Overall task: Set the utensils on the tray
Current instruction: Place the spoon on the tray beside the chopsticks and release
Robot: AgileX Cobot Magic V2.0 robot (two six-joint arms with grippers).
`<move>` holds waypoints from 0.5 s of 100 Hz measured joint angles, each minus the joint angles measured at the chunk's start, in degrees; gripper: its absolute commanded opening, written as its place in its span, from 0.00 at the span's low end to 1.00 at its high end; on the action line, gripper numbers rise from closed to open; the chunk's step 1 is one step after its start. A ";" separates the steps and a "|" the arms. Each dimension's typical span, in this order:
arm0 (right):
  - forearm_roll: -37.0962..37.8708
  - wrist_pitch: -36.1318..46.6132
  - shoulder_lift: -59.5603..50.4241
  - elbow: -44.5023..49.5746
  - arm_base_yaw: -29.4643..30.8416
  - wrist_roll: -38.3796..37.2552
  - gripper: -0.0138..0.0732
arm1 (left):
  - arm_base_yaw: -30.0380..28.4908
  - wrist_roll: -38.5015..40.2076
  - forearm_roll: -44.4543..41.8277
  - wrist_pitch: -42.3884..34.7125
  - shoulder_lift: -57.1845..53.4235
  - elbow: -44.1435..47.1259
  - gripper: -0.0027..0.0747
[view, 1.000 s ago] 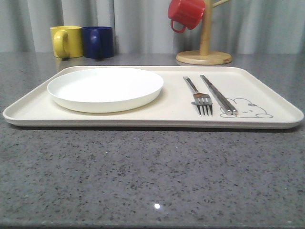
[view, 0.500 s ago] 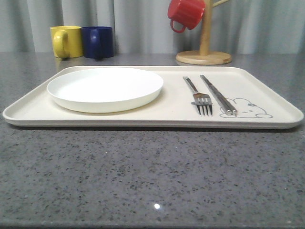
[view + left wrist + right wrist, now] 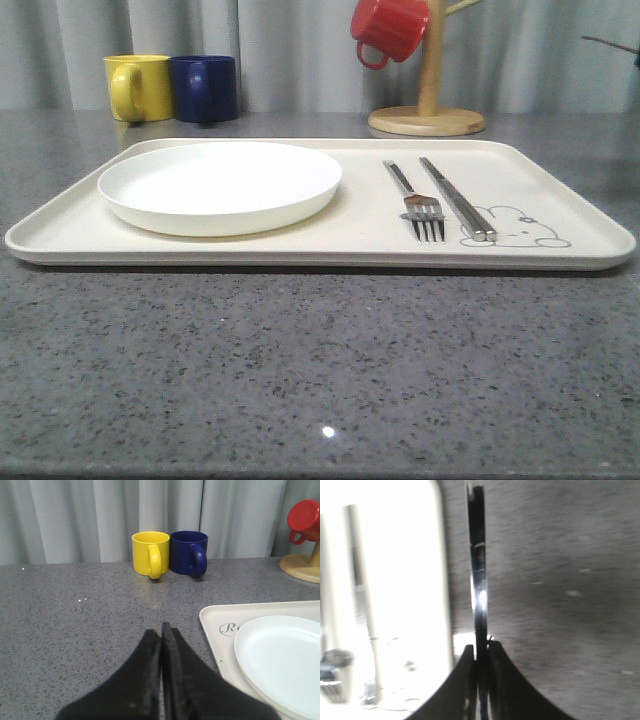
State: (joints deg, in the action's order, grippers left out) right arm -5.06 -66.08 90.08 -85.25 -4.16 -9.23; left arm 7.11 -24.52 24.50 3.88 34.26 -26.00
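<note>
The cream tray lies across the grey table. On its right half a steel fork and a pair of flat chopsticks lie side by side, next to the rabbit drawing. My right gripper is shut on a slim shiny steel utensil that sticks out beyond the fingers, over the table just beside the overexposed tray; its far end is cut off. A thin dark streak of the utensil shows at the far right. My left gripper is shut and empty, left of the tray.
A round white plate fills the tray's left half. A yellow mug and a blue mug stand at the back left. A red mug hangs on a wooden stand behind the tray.
A thin dark streak has come into the front view at the upper right edge. The fork, chopsticks and plate have not moved.
</note>
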 measured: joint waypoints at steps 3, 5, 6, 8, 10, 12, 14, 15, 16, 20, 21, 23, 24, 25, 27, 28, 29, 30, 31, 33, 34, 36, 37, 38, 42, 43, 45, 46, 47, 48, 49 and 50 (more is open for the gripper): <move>0.00 0.29 0.12 0.00 -1.64 -0.97 0.13 | 0.00 0.00 0.00 0.00 0.00 0.00 0.01; 0.13 0.38 0.27 0.00 -2.87 -1.76 0.13 | 0.00 0.00 0.00 0.00 0.00 0.00 0.01; 0.14 0.66 0.41 0.00 -3.67 -2.28 0.13 | 0.00 0.00 0.00 0.00 0.00 0.00 0.01; 0.27 1.10 0.56 0.00 -4.84 -2.81 0.13 | 0.00 0.00 0.00 0.00 0.00 0.00 0.01; 0.44 1.57 0.72 0.00 -5.58 -3.60 0.13 | 0.00 0.00 0.00 0.00 0.00 0.00 0.01; 0.72 1.91 1.05 0.13 -6.67 -4.44 0.13 | 0.00 0.00 0.00 0.00 0.00 0.00 0.01; 0.89 2.37 1.36 0.12 -7.67 -5.22 0.13 | 0.00 0.00 0.00 0.00 0.00 0.00 0.01; 1.08 2.63 1.48 0.12 -8.30 -5.50 0.13 | 0.00 0.00 0.00 0.00 0.00 0.00 0.01; 1.23 2.74 1.75 0.20 -8.60 -6.04 0.13 | 0.00 0.00 0.00 0.00 0.00 0.00 0.01; 1.66 3.50 2.63 0.25 -10.17 -7.38 0.13 | 0.00 0.00 0.00 0.00 0.00 0.00 0.01; 1.67 3.61 2.79 0.25 -10.41 -7.58 0.13 | 0.00 0.00 0.00 0.00 0.00 0.00 0.01; 1.85 3.97 3.29 0.34 -11.04 -8.09 0.13 | 0.00 0.00 0.00 0.00 0.00 0.00 0.01; 1.99 4.13 3.44 0.34 -11.21 -8.27 0.13 | 0.00 0.00 0.00 0.00 0.00 0.00 0.01; 2.12 4.15 3.80 0.34 -11.56 -8.60 0.13 | 0.00 0.00 0.00 0.00 0.00 0.00 0.01; 2.27 4.43 4.33 0.38 -12.02 -9.04 0.13 | 0.00 0.00 0.00 0.00 0.00 0.00 0.01; 2.38 4.44 4.51 0.49 -12.15 -9.18 0.13 | 0.00 0.00 0.00 0.00 0.00 0.00 0.01; 2.39 4.44 4.70 0.48 -12.40 -9.30 0.13 | 0.00 0.00 0.00 0.00 0.00 0.00 0.01; 2.54 4.56 5.09 0.48 -12.51 -9.55 0.13 | 0.00 0.00 0.00 0.00 0.00 0.00 0.01; 2.55 4.64 5.28 0.48 -12.62 -9.66 0.13 | 0.00 0.00 0.00 0.00 0.00 0.00 0.01; 2.69 4.68 5.87 0.60 -12.91 -9.94 0.13 | 0.00 0.00 0.00 0.00 0.00 0.00 0.01; 2.81 4.83 6.27 0.61 -13.07 -10.09 0.13 | 0.00 0.00 0.00 0.00 0.00 0.00 0.01; 2.81 4.97 6.69 0.61 -13.19 -10.22 0.13 | 0.00 0.00 0.00 0.00 0.00 0.00 0.01; 2.81 4.97 7.11 0.61 -13.31 -10.34 0.13 | 0.00 0.00 0.00 0.00 0.00 0.00 0.01; 2.92 4.97 7.33 0.61 -13.31 -10.35 0.13 | 0.00 0.00 0.00 0.00 0.00 0.00 0.01; 3.04 5.17 8.56 0.68 -13.51 -10.58 0.13 | 0.00 0.00 0.00 0.00 0.00 0.00 0.01; 3.04 5.31 8.76 0.68 -13.53 -10.62 0.13 | 0.00 0.00 0.00 0.00 0.00 0.00 0.01; 3.19 5.31 9.33 0.68 -13.64 -10.72 0.13 | 0.00 0.00 0.00 0.00 0.00 0.00 0.01; 3.19 5.31 9.69 0.68 -13.64 -10.72 0.13 | 0.00 0.00 0.00 0.00 0.00 0.00 0.01; 3.19 5.31 9.87 0.68 -13.64 -10.82 0.13 | 0.00 0.00 0.00 0.00 0.00 0.00 0.01; 3.19 5.31 10.21 0.74 -13.64 -10.86 0.13 | 0.00 0.00 0.00 0.00 0.00 0.00 0.01; 3.19 5.31 10.37 0.74 -13.64 -10.85 0.13 | 0.00 0.00 0.00 0.00 0.00 0.00 0.01; 3.19 5.41 10.52 0.74 -13.64 -10.85 0.13 | 0.00 0.00 0.00 0.00 0.00 0.00 0.01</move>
State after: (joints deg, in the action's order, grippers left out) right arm -1.87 -60.67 100.61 -84.51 -17.80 -20.08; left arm 7.11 -24.52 24.50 3.88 34.26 -26.00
